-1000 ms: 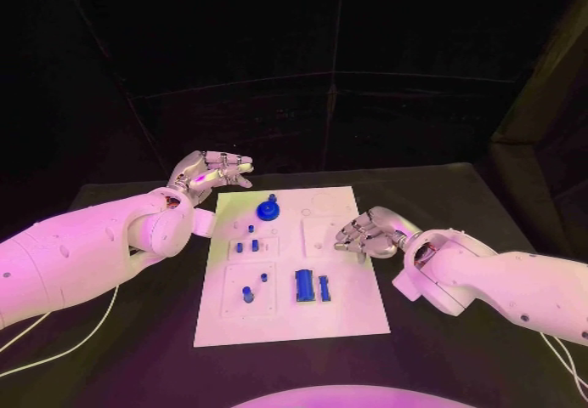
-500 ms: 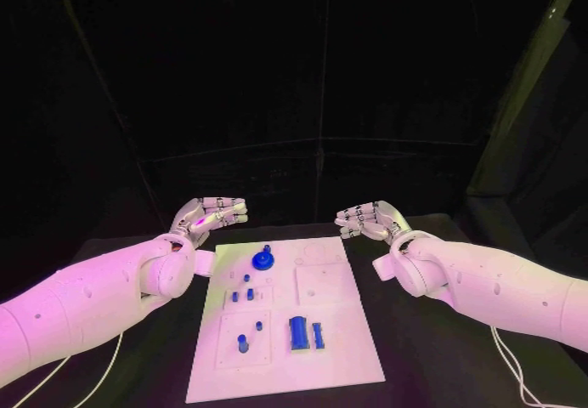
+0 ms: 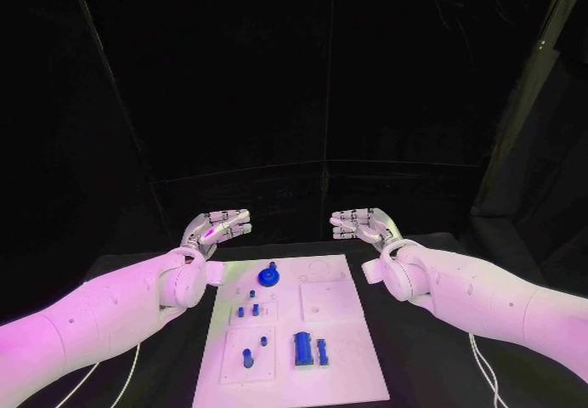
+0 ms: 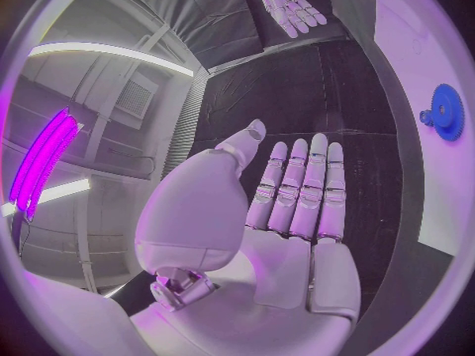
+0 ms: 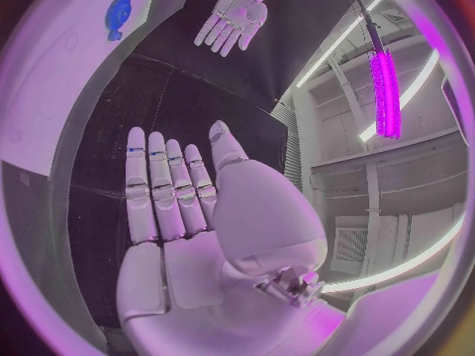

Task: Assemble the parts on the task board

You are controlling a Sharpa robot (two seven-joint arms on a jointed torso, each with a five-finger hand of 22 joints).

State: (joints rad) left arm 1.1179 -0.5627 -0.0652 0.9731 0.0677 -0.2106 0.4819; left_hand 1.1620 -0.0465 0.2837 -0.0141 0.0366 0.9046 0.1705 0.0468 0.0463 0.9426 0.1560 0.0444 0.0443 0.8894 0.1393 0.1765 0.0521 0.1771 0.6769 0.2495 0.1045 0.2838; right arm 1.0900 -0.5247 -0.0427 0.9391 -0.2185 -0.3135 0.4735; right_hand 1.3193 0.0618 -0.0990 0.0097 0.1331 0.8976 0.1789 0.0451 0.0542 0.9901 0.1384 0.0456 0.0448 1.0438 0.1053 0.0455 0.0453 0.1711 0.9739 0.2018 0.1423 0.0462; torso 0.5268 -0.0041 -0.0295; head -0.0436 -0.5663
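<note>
Here both hands are hovering past the far end of the board [image 3: 337, 340], held up above the dark surface [image 3: 429, 357] and touching nothing. The left hand [image 3: 218, 228] is sitting off the board's far left corner, the right hand [image 3: 360, 224] off its far right corner, with a gap between them. Each is showing a flat palm with fingers stretched out straight and lying side by side, thumb set off to one side; neither is holding anything. The left wrist view is showing the left hand's fingers [image 4: 297, 190] extended over the black surface, with the other hand across from it. The right wrist view is showing the same pose on the right hand [image 5: 188, 213].

The board is lying lengthwise in the middle of the surface. At its far end a round blue gear [image 3: 268, 276] is sitting with a small knob on top; it is also showing in the left wrist view [image 4: 447, 112] and the right wrist view [image 5: 118, 13]. Behind it, toward the robot, a few small blue pegs [image 3: 249, 311] are standing in a cluster. Nearer still, two blue pegs are standing in a recessed panel on the left, and a tall blue block [image 3: 302, 348] is standing just beside a thinner blue piece [image 3: 322, 351] on its right.
</note>
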